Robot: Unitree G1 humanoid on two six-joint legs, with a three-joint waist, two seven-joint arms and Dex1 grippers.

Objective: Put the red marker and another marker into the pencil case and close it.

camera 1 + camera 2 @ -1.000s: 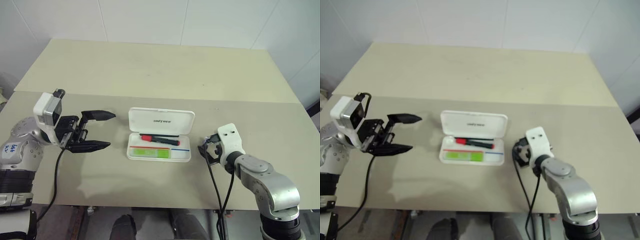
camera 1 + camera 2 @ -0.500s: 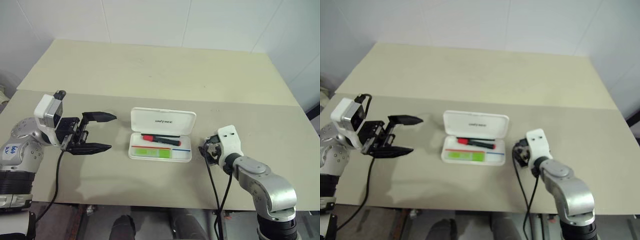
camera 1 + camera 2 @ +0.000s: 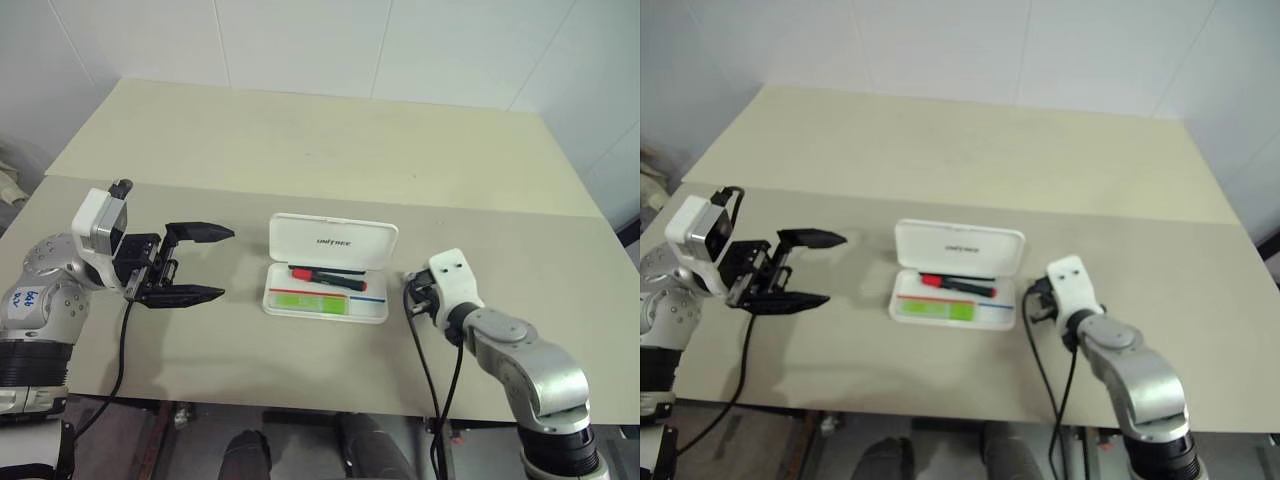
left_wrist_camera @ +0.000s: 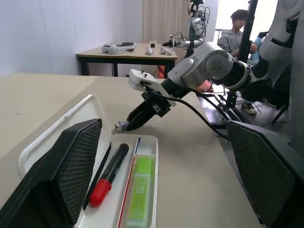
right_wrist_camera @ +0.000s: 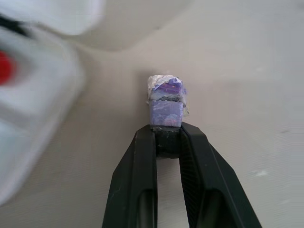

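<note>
Both markers, the red marker [image 3: 326, 277] and the green highlighter [image 3: 306, 302], lie inside the open pencil case [image 3: 332, 240]; the left gripper [image 3: 205, 262] gapes empty, the right gripper [image 5: 165, 102] is pinched shut with a small purple-and-white block between its tips.

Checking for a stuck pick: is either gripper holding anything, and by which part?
A small purple-and-white block is held by one end. The left gripper is open and empty; the right gripper is shut on the block beside the open white plastic pencil case.

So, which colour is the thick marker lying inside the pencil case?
Bright lime green highlighter; the left wrist view shows it best.
</note>
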